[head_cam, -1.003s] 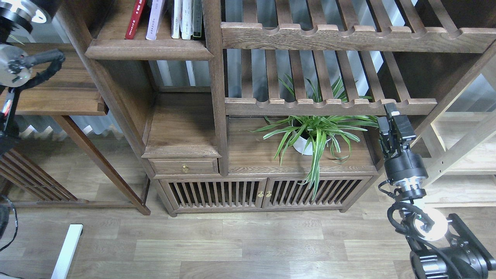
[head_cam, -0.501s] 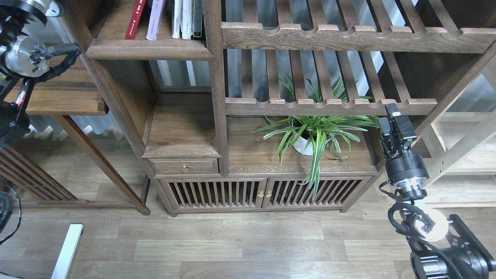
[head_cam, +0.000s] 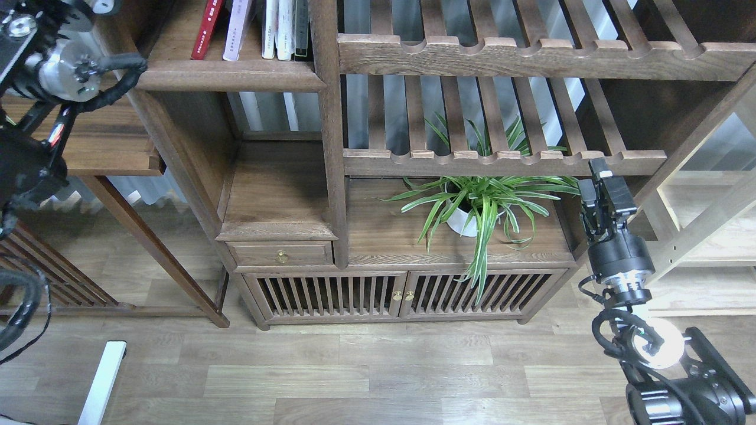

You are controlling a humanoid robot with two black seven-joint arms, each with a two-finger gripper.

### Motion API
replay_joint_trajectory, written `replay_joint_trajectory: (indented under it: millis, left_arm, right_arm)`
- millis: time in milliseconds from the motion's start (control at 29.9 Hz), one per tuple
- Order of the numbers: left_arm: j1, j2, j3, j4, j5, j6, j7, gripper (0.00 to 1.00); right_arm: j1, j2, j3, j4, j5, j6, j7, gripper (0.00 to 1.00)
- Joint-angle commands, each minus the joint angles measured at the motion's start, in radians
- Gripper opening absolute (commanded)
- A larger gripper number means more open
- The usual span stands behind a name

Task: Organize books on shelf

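Two of the books stand leaning at the top left of the head view, cut off by the top edge: a red one [head_cam: 206, 29] and a pale lavender one [head_cam: 237, 28]. They rest on the shelf [head_cam: 227, 75], a solid dark-brown board with a thick rounded front edge. My left arm's silver joint [head_cam: 64, 77] and cable sit just left of the shelf's front corner; its gripper is above the view's edge. My right gripper [head_cam: 601, 177] points up beside the bookcase's lower right post, holding nothing; its fingers look close together from the side.
Slim white books [head_cam: 276, 28] and a black-spined one [head_cam: 301, 28] stand right of the lavender book. Slatted racks [head_cam: 531, 56] fill the right bays. A potted spider plant [head_cam: 478, 203] sits on the cabinet top. A side table [head_cam: 88, 147] is at left.
My left arm has swung rightward, its joint and cable now reaching the shelf's left front corner. The right arm has barely moved.
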Motion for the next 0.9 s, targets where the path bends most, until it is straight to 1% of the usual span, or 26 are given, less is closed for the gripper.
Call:
replay_joint_trajectory:
  millis: [0,267,401,635,735,869]
  left_arm:
    - [-0.005,-0.002,0.004,0.009,-0.001,0.003,-0.001,0.05]
    - [-0.006,-0.002,0.018,0.046,-0.002,0.006,-0.025,0.08]
    - [-0.028,-0.002,0.042,0.089,-0.007,0.005,-0.058,0.08]
    - [-0.058,-0.025,0.098,0.150,-0.019,0.005,-0.096,0.09]
    - [-0.060,-0.033,0.099,0.158,-0.018,0.005,-0.102,0.10]
    - [-0.058,-0.033,0.101,0.162,-0.018,0.006,-0.125,0.10]
  right_arm:
    - [0.002,0.000,0.000,0.000,0.000,0.000,0.000,0.70]
    - [0.002,-0.001,0.002,0.000,0.000,0.000,0.000,0.70]
    - [0.000,-0.001,0.005,0.000,0.000,0.000,0.000,0.70]
    - [0.000,-0.001,0.012,0.000,0.000,0.000,0.000,0.70]
    - [0.000,-0.001,0.017,0.000,0.000,0.000,0.000,0.70]
    - [0.000,-0.001,0.018,0.000,0.000,0.000,0.000,0.70]
